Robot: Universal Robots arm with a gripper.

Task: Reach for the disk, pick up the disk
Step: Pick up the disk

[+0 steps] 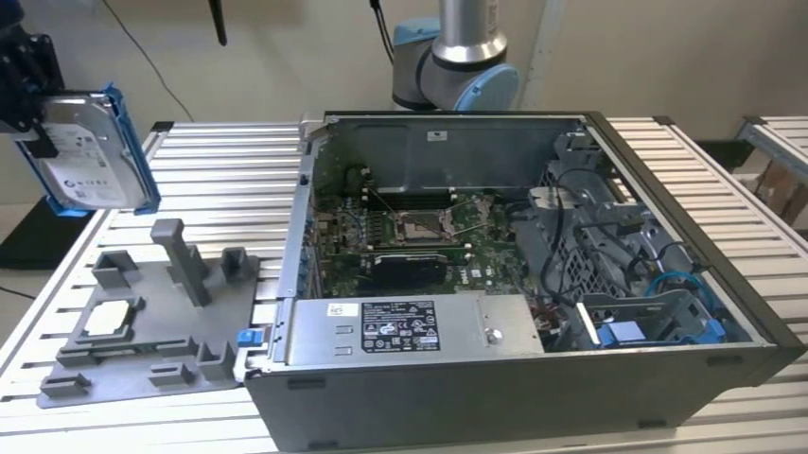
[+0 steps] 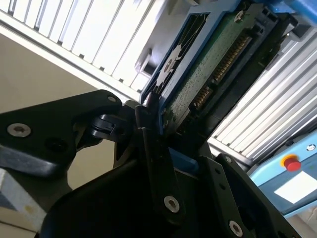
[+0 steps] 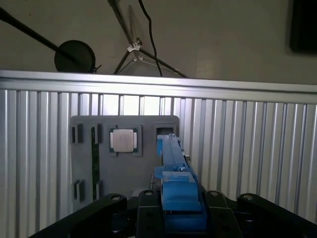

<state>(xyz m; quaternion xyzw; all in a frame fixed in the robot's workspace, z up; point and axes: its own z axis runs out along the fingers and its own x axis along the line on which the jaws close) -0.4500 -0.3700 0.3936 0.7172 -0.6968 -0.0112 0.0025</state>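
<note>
The disk (image 1: pixel 95 156), a silver hard drive with a white label in a bright blue bracket, hangs upright in the air above the table's edge at the exterior view's left. My black gripper (image 1: pixel 38 132) is shut on its side. In the second wrist view the disk (image 2: pixel 208 74) shows its green circuit side, with the gripper (image 2: pixel 163 144) clamped on the blue frame. In the first wrist view the disk (image 3: pixel 176 173) is seen edge-on between the gripper's (image 3: pixel 181 213) fingers, above the grey fixture (image 3: pixel 124 168).
A grey fixture plate (image 1: pixel 139 322) with upright posts lies on the slatted metal table (image 1: pixel 227 180) below the disk and holds a small square chip (image 1: pixel 108 317). An open computer case (image 1: pixel 505 284) stands to the exterior view's right, with a labelled silver box (image 1: pixel 392 326) at its front.
</note>
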